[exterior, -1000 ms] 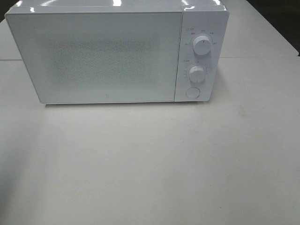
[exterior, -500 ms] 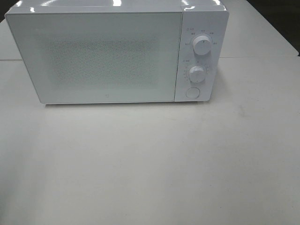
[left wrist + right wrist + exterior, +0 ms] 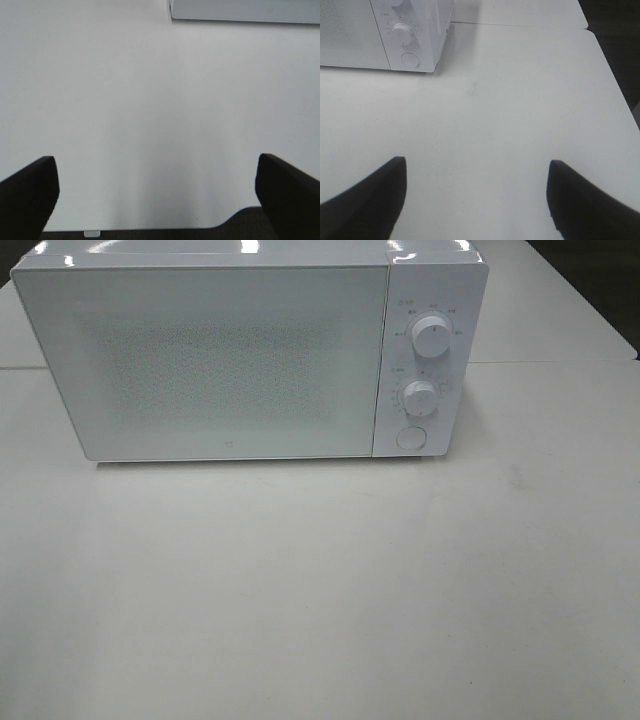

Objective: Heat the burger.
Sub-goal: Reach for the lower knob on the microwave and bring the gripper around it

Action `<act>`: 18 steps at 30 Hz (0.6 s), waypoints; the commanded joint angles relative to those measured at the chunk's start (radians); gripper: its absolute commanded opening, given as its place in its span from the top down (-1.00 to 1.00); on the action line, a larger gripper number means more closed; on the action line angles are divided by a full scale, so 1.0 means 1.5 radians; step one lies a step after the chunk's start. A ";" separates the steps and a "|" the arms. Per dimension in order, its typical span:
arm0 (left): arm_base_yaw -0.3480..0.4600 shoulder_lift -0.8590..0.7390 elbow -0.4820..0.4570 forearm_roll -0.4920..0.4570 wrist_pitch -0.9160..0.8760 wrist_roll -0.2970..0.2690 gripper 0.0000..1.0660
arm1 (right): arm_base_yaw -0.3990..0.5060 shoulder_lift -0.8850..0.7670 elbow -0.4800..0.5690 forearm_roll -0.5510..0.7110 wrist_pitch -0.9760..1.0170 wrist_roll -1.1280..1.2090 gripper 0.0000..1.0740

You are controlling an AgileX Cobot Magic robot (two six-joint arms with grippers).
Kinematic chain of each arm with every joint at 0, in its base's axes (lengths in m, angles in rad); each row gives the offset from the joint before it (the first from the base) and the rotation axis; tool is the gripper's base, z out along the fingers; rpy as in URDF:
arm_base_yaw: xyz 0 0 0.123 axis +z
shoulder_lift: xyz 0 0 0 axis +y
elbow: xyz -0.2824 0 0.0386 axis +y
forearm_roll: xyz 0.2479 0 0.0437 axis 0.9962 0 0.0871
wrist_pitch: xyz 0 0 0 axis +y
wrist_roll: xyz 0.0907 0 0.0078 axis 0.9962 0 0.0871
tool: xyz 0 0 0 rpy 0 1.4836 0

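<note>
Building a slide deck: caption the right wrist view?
Open right hand above the white table, closed microwave ahead.

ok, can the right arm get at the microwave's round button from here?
Probably yes: the right tool is open, holds nothing, and only bare table lies between it and the button.

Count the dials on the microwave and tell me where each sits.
2, both on the control panel of the microwave: upper dial near its top, lower dial just beneath, above the round button. None hidden.
</note>
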 commanded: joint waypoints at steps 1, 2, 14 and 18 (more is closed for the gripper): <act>0.001 -0.035 0.002 0.001 0.001 -0.003 -0.86 | -0.002 -0.017 0.003 -0.001 -0.008 -0.006 -0.40; 0.001 -0.050 0.002 0.001 0.001 -0.003 -0.86 | -0.002 -0.017 0.003 -0.001 -0.008 -0.006 -0.40; 0.001 -0.175 0.002 0.001 0.001 -0.003 -0.84 | -0.002 -0.017 0.003 -0.001 -0.008 -0.006 -0.40; 0.001 -0.190 0.002 0.001 0.001 -0.003 -0.84 | -0.002 -0.017 0.003 -0.001 -0.008 -0.006 -0.40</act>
